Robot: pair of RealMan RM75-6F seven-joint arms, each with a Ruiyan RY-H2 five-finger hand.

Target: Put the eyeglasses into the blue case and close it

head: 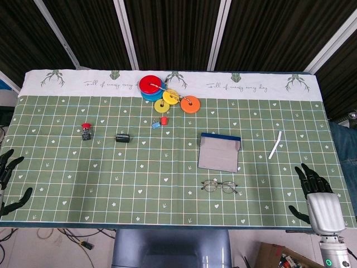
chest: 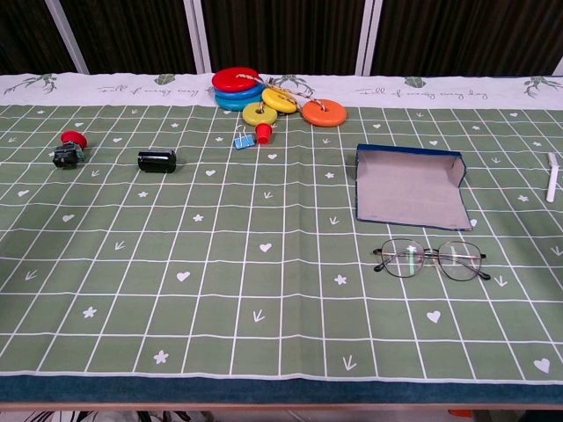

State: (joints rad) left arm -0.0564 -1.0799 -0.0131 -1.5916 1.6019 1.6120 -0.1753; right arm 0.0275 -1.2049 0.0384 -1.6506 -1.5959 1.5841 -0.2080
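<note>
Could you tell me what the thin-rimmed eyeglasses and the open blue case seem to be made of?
The thin-rimmed eyeglasses look like dark metal wire with clear lenses: the rims are very fine and the lenses show faint reflections. The open blue case seems stiff board or plastic with a matte grey lining, probably fabric or felt; its flap lies flat and gives no shine. Neither can be confirmed by look alone.

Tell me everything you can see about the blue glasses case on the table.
The blue case lies open on the green tablecloth, right of centre. Its grey, fabric-looking lining faces up, with a dark blue edge showing along the far side and corners. The flap lies spread toward the near edge. Nothing is inside it. The eyeglasses lie just in front, apart from it, and neither hand touches it.
</note>
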